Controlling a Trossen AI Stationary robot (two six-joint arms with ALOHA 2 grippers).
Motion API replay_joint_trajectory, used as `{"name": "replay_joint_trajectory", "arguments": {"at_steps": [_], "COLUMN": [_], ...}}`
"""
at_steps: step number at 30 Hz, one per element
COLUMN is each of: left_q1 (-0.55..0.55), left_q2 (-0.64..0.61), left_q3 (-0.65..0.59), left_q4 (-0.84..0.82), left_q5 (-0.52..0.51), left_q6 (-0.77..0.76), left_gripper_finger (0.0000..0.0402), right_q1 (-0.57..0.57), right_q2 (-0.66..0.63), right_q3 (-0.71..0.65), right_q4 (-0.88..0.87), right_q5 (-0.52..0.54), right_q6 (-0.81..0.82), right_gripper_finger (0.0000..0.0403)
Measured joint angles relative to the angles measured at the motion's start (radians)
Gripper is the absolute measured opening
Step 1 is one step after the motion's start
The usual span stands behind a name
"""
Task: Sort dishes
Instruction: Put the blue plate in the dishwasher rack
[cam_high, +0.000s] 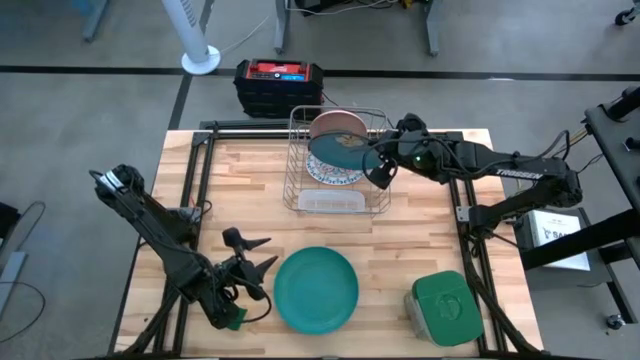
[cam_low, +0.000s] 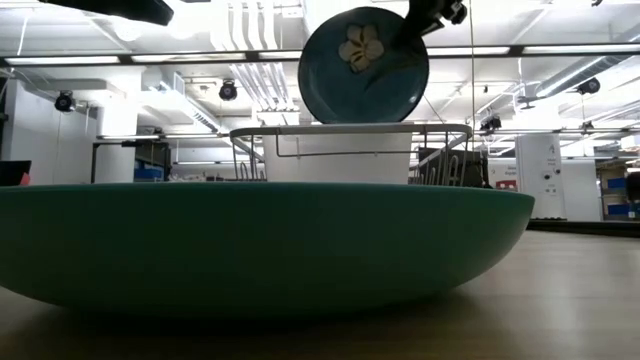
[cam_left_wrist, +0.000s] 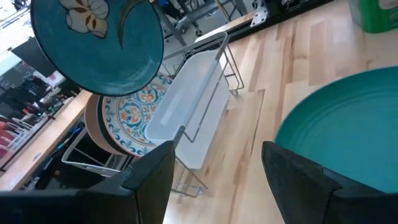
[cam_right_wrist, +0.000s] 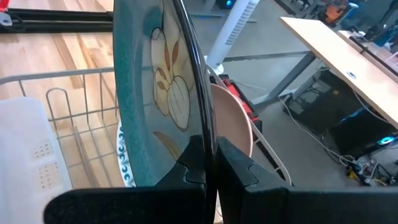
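High view: the right gripper pinches the dark teal plate over the wire rack, above the salmon-pink plate and ornamented white plate. The left gripper, fingers spread, waits just beside the bright teal-green plate on the table.

Low view: the dark plate hangs above the rack.

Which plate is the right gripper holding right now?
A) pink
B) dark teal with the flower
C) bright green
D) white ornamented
B: the right gripper is shut on the rim of the dark teal plate, holding it on edge above the rack; the pink plate and white plate sit in the rack, and the green plate lies on the table.
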Motion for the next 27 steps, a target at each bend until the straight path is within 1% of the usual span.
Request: {"name": "replay_joint_trajectory", "arguments": {"at_steps": [9,13,16,19,22,27], "left_q1": [0.003,0.039,0.093,0.153,0.189,0.219], "left_q2": [0.034,0.050,0.063,0.072,0.072,0.068], "left_q3": [0.000,0.000,0.000,0.000,0.000,0.000], "left_q4": [0.040,0.083,0.165,0.251,0.309,0.380], "left_q5": [-0.008,-0.025,0.006,0.095,0.171,0.196], "left_q6": [-0.013,0.033,0.137,0.272,0.382,0.528], "left_gripper_finger": [0.0231,0.0231,0.0231,0.0231,0.0231,0.0231], "right_q1": [0.000,0.000,0.000,0.000,0.007,0.012], "right_q2": [0.001,0.001,0.000,-0.001,-0.001,-0.001], "right_q3": [-0.009,-0.045,-0.061,-0.068,-0.083,-0.107], "right_q4": [0.001,0.043,0.061,0.061,0.060,0.061], "right_q5": [-0.001,0.000,0.000,0.000,0.000,-0.001], "right_q6": [-0.011,-0.011,-0.019,-0.015,-0.007,0.013], "right_gripper_finger": [0.0000,0.0000,0.0000,0.0000,0.0000,0.0000]}}
